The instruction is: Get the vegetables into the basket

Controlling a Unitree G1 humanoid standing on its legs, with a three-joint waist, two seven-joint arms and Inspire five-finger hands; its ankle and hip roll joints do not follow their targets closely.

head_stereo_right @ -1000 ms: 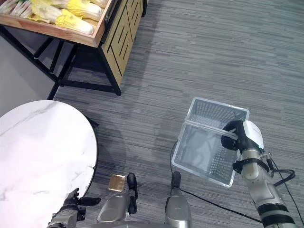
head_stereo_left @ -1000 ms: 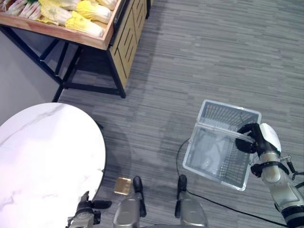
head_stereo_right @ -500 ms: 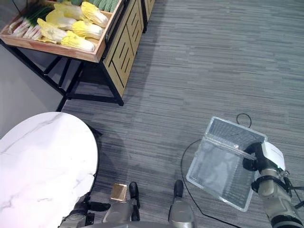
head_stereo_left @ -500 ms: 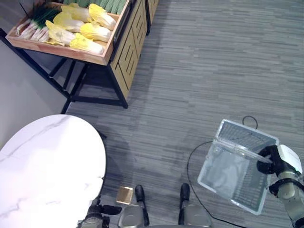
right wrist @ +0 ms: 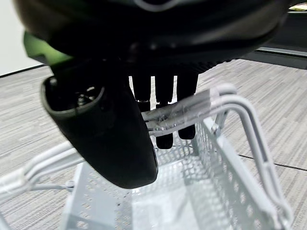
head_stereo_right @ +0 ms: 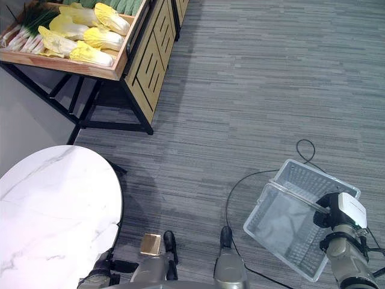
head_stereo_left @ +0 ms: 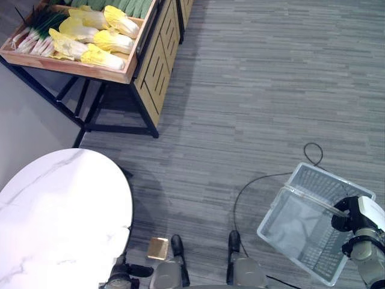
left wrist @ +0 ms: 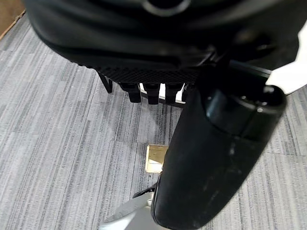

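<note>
Grey striped carpet floor (head_stereo_left: 252, 90) all around, with a wooden produce stand (head_stereo_left: 141, 57) up in the far left corner. That stand is my landmark here. On top of it sits a crate (head_stereo_left: 72, 63) holding the vegetables (head_stereo_left: 90, 39): yellow cabbages, plus some green onions at the far-left end. A round white marble desk (head_stereo_left: 60, 211) sits just this side of the stand, with nothing on it.

The basket (head_stereo_right: 301, 226) is way over on the opposite side from the stand, well apart from it, hanging from the right hand (right wrist: 163, 100). In the wrist view those fingers are curled under the clear handle (right wrist: 192, 108), with the thumb on the near side, so it's a proper hook grip. The basket looks empty, just bare mesh.

The left hand (left wrist: 153, 93) is low by the desk edge, fingers spread open, holding nothing.

So progress-wise: basically zero veg loaded. My guess is it needs to get the basket to the stand first, then start picking.
</note>
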